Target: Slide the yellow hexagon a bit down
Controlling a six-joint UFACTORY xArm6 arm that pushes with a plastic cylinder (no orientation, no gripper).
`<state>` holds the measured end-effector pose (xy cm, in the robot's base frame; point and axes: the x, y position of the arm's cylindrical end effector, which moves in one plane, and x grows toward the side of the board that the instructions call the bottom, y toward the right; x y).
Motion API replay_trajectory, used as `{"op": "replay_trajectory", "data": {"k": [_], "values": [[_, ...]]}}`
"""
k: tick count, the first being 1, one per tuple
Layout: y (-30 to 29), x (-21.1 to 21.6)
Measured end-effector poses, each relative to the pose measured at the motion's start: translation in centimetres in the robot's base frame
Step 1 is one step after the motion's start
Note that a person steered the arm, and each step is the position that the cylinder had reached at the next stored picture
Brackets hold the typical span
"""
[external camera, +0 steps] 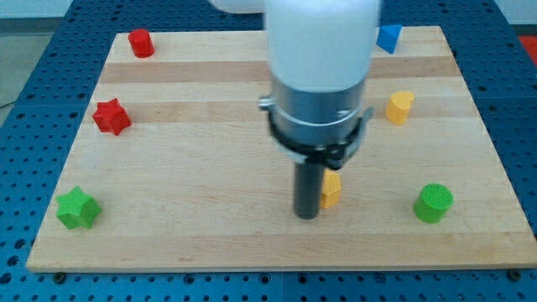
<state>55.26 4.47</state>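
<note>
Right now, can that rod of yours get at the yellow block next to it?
Probably yes. My tip stands right against the yellow hexagon, on its view-left side, nothing between them. To push it down, though, I would likely have to come round above it.

A robot arm reaches straight down from the view's top, seen from close by. Its wide white housing (319,38) fills the upper middle. Below it sits a grey metal collar (317,113) ringed by a thin black cable. From the collar a straight dark rod (308,189) hangs upright. My tip (307,216), the rod's lower end, rests at the wooden board's surface.
</note>
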Motion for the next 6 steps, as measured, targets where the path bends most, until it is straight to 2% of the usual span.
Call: {"op": "replay_trajectory", "data": {"k": [1, 2, 3, 4, 5, 6], "values": [[3.8, -2.4], [2.5, -1.3], [-3.7, -0.8], [-4.9, -4.6], [-2.8, -7.6], [3.1, -7.6]]}}
